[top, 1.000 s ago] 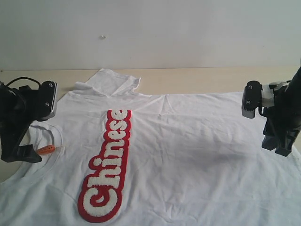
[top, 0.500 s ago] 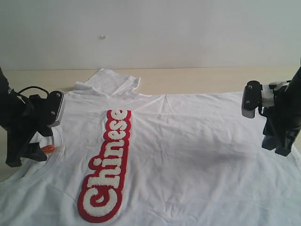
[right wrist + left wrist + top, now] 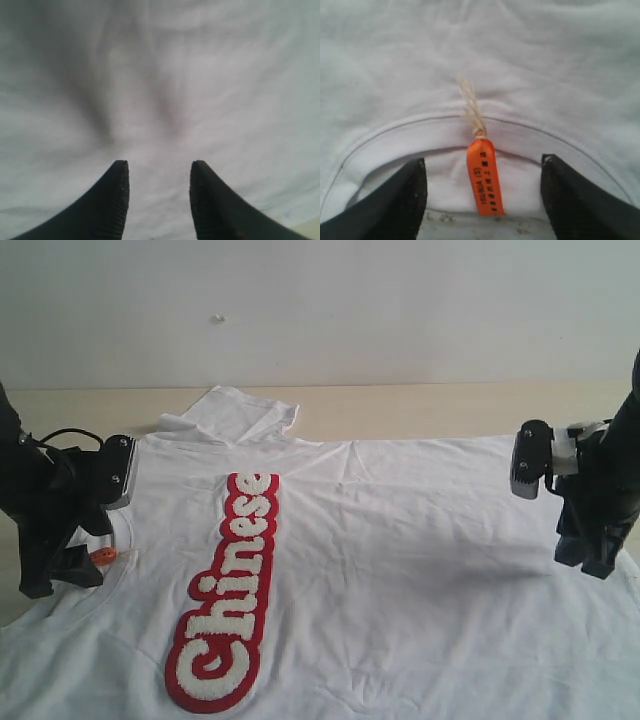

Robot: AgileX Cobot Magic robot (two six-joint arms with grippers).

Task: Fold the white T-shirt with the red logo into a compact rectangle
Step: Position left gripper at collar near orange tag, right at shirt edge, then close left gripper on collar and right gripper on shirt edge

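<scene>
At the left edge the left end effector (image 3: 62, 578) sits low over the neckband (image 3: 410, 132), its jaws wide on either side of the orange neck tag (image 3: 484, 175), apparently lined up to pinch the collar. The white T-shirt (image 3: 400, 570) lies spread face up across the worktop (image 3: 420, 405), the red logo (image 3: 225, 590) running near to far left of centre. At the right edge the right end effector (image 3: 585, 562) hovers over the fabric, jaws narrow and empty, likely waiting to grip that end for the fold.
</scene>
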